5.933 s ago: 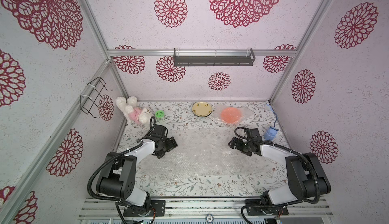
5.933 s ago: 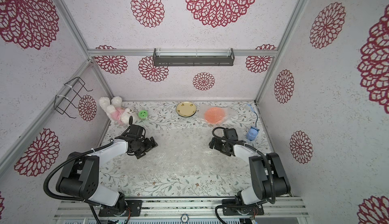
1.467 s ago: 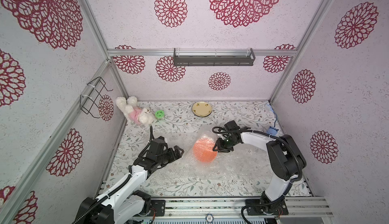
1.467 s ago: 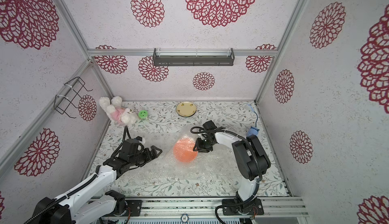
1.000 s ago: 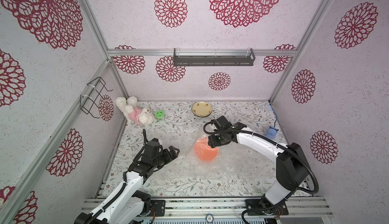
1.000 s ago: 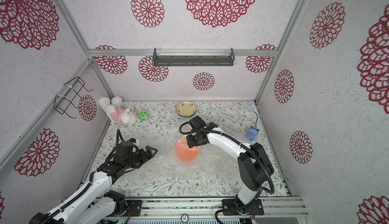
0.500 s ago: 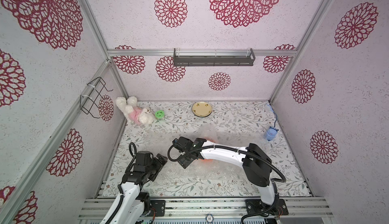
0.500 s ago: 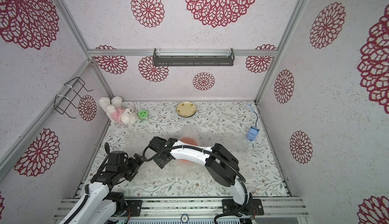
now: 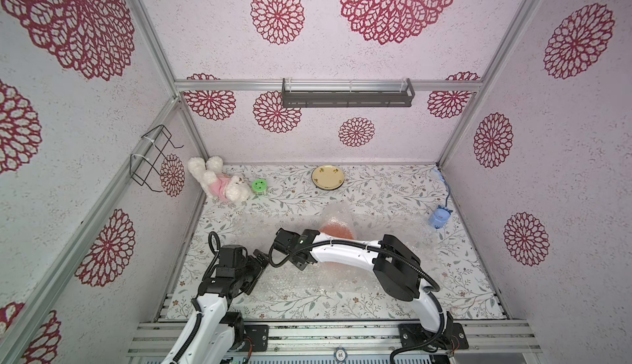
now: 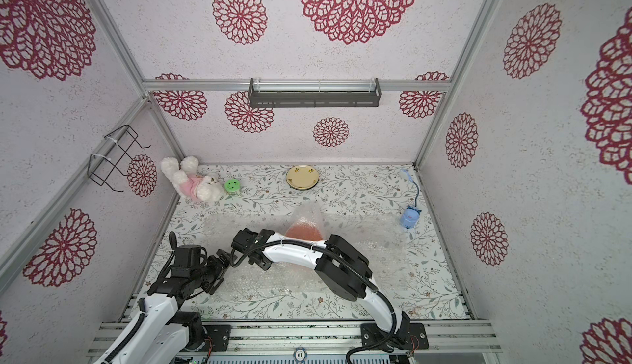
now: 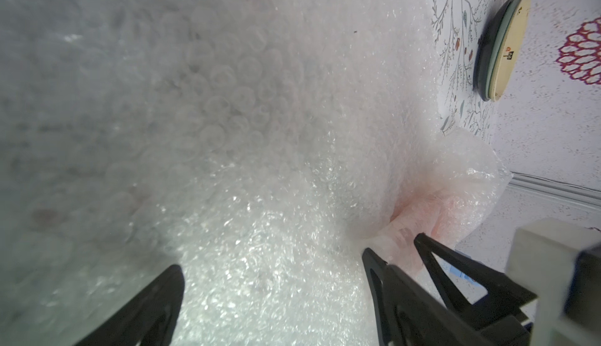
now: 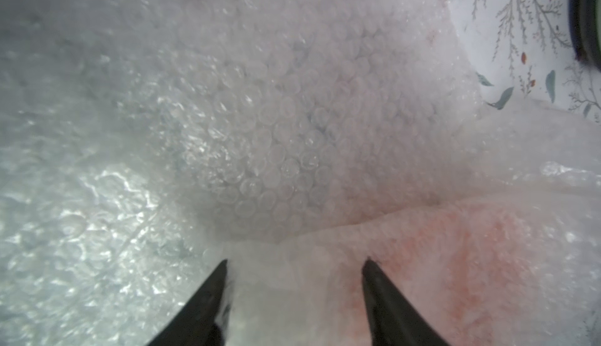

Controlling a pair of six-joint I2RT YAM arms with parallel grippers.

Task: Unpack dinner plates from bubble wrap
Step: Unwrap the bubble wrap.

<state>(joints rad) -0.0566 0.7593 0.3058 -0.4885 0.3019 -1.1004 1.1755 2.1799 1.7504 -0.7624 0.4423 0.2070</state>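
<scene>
Stretched across beside the wide-spread left gripper (image 11: 270,263), the right gripper (image 12: 294,263) was parted astride a bubble wrap (image 12: 286,152) fold, shown only wrist-side.

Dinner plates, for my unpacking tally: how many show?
4: orange plate in bubble wrap mid-table; cream plate topping a back-wall stack, with greenish plate and black plate edges beneath in the left wrist view. More may be hidden.

Your right gripper (image 10: 260,262) is lying low over the clear, dimpled bubble wrap sheet (image 10: 273,285). Its white arm is crossing the round orange plate (image 10: 304,233), which is showing through a raised fold. Your left gripper (image 10: 221,268) is sitting close beside it. The cream flowered plate (image 10: 302,178) is resting bare near the back wall.
</scene>
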